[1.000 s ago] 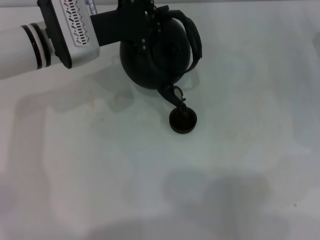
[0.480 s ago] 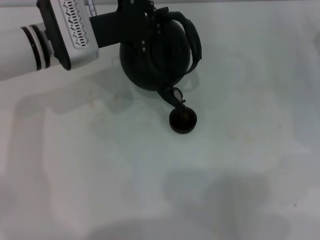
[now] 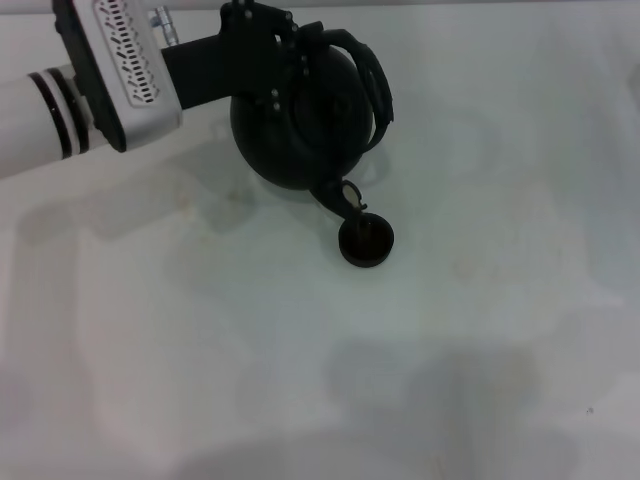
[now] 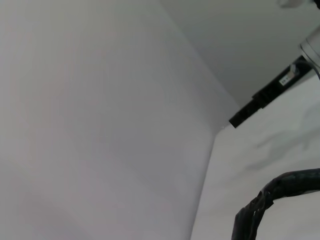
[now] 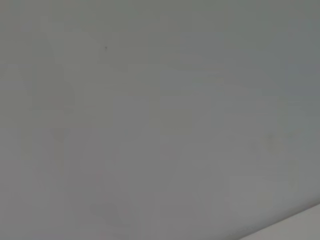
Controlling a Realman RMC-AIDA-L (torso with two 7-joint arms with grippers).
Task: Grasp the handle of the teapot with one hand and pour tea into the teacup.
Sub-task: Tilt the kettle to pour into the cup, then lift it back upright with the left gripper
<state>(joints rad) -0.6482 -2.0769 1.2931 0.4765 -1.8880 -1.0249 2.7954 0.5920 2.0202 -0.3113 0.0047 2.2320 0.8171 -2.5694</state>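
The matte-black teapot point(image 3: 296, 125) hangs tilted over the white table, its stubby spout point(image 3: 340, 193) pointing down toward the teacup point(image 3: 366, 241), with the tip just beyond the cup's far rim. My left gripper point(image 3: 303, 48) comes in from the left at the pot's top and is shut on the handle point(image 3: 379, 88), which arches round the pot's right side. The small dark round teacup stands on the table in front of the pot. A piece of the textured handle point(image 4: 272, 197) shows in the left wrist view. The right gripper shows in the left wrist view.
The white table point(image 3: 300, 350) stretches wide in front of and to the right of the cup. My left arm's white and grey forearm point(image 3: 100, 70) crosses the far left. The right gripper shows as a black bar point(image 4: 265, 97) farther off in the left wrist view.
The left arm and the teapot have shifted a little left and down. The spout tip has moved a little left by the cup's far rim. The cup has not moved.
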